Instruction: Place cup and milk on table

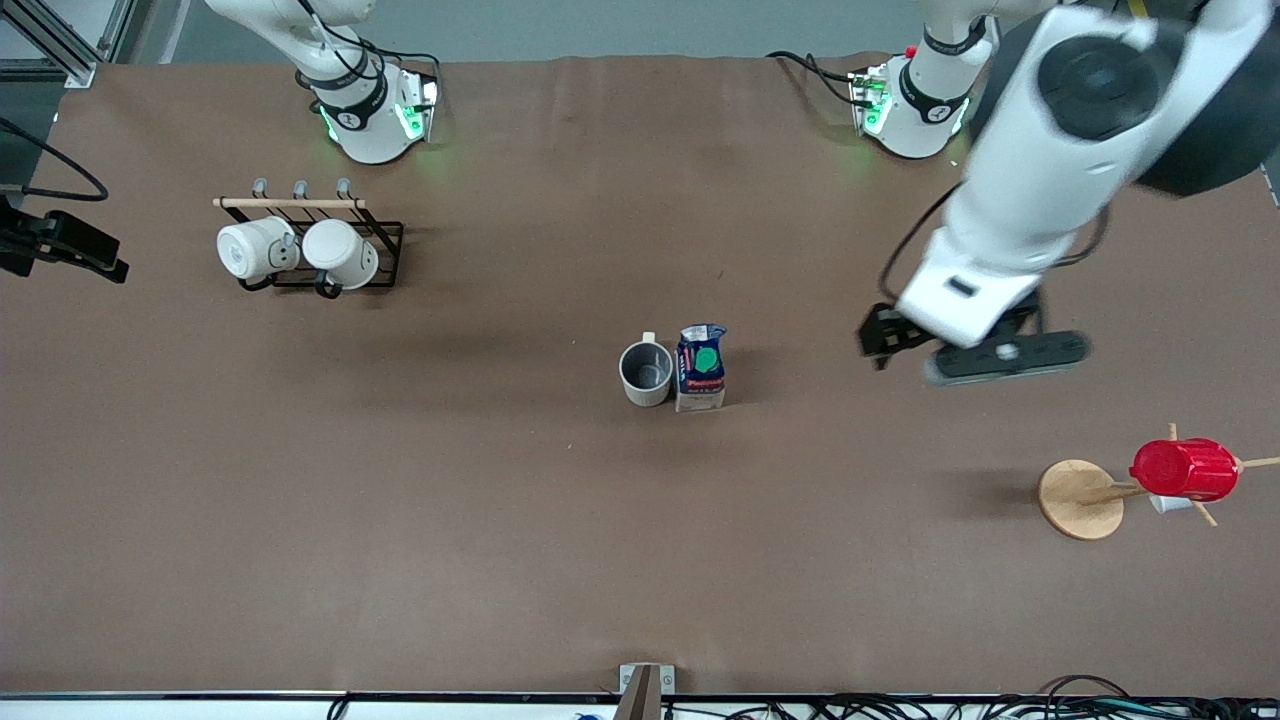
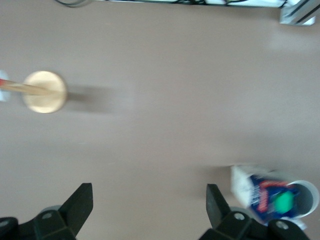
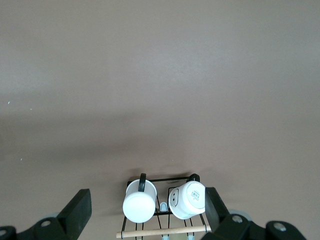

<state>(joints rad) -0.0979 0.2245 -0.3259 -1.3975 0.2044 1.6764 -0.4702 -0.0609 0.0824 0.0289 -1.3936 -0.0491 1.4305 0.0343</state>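
Observation:
The cream-white cup (image 1: 646, 372) with a grey inside stands upright on the brown table (image 1: 400, 500) near its middle. The blue and white milk carton (image 1: 701, 368) stands right beside it, toward the left arm's end. Both show at the edge of the left wrist view, milk (image 2: 265, 195) and cup (image 2: 306, 196). My left gripper (image 1: 880, 340) is open and empty in the air over bare table, apart from the milk, toward the left arm's end; its jaws (image 2: 150, 205) stand wide. My right gripper (image 3: 148, 210) is open and empty, high over the mug rack, at the edge of the front view.
A black wire rack (image 1: 385, 245) with two white mugs stands near the right arm's base; it also shows in the right wrist view (image 3: 160, 180). A wooden stand (image 1: 1080, 498) holding a red cup (image 1: 1185, 468) stands at the left arm's end. My right gripper (image 1: 60, 245) juts in at the right arm's end.

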